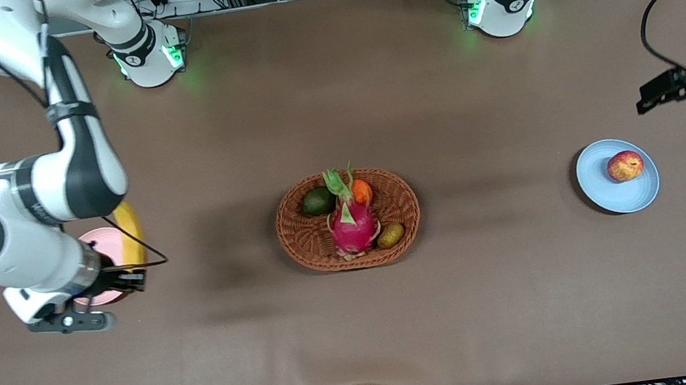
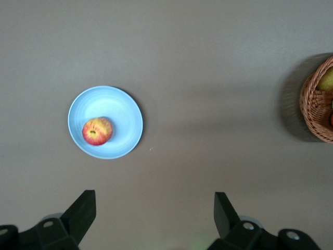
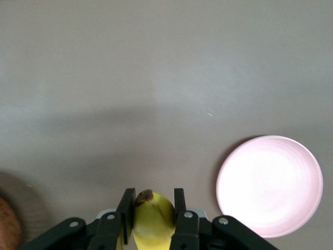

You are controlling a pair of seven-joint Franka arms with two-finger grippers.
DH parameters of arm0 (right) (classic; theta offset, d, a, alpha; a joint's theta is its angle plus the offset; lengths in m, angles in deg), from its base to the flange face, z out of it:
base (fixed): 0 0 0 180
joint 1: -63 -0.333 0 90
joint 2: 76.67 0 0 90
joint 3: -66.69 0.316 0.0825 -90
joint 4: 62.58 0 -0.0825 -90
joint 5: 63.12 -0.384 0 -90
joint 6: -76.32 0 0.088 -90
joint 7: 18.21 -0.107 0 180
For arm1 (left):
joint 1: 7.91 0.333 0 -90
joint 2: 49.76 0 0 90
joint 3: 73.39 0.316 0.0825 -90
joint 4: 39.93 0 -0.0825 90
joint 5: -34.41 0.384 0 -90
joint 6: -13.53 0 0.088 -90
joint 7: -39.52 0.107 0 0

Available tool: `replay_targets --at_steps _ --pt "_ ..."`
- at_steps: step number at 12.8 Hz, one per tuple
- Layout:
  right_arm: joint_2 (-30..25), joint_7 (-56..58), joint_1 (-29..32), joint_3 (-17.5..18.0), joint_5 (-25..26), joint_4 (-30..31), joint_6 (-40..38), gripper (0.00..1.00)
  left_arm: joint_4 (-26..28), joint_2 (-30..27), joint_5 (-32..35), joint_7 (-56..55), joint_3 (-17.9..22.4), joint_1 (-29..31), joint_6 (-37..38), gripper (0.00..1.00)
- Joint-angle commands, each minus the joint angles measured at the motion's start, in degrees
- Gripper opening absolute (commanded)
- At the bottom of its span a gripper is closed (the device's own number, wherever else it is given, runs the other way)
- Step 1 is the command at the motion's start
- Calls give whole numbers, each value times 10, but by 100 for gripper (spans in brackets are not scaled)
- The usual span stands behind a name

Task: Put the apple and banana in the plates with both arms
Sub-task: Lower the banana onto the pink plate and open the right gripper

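Note:
The apple (image 1: 625, 166), red with yellow streaks, lies in the light blue plate (image 1: 601, 191) toward the left arm's end of the table; the left wrist view shows the apple (image 2: 97, 130) and the plate (image 2: 117, 107) too. My left gripper (image 2: 154, 204) is open and empty, up in the air (image 1: 652, 95) beside that plate. My right gripper (image 3: 152, 208) is shut on the yellow banana (image 3: 151, 216), dark tip showing between the jaws. In the front view the banana (image 1: 130, 234) hangs over the edge of the pale pink plate (image 1: 101, 261), which is bare (image 3: 269, 185).
An oval brown wicker basket (image 1: 296, 238) stands mid-table, holding a pink dragon fruit (image 1: 353, 227), a dark green fruit (image 1: 318, 202), an orange fruit (image 1: 361, 191) and an olive-brown fruit (image 1: 390, 235). Its rim shows in the left wrist view (image 2: 315, 112). The right arm's wrist and gripper cover part of the pink plate.

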Motion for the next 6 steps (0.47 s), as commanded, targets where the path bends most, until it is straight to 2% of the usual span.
replay_targets --at_steps 1,3,6 --pt "-34 61 62 12 -1 63 11 0 89 -95 -4 -10 12 0 2 100" --pt "-19 102 75 12 -2 63 10 0 98 -107 -4 -10 17 -1 0 100" --pt "19 125 110 12 -3 65 13 0 63 -79 28 -15 13 -6 -17 100"
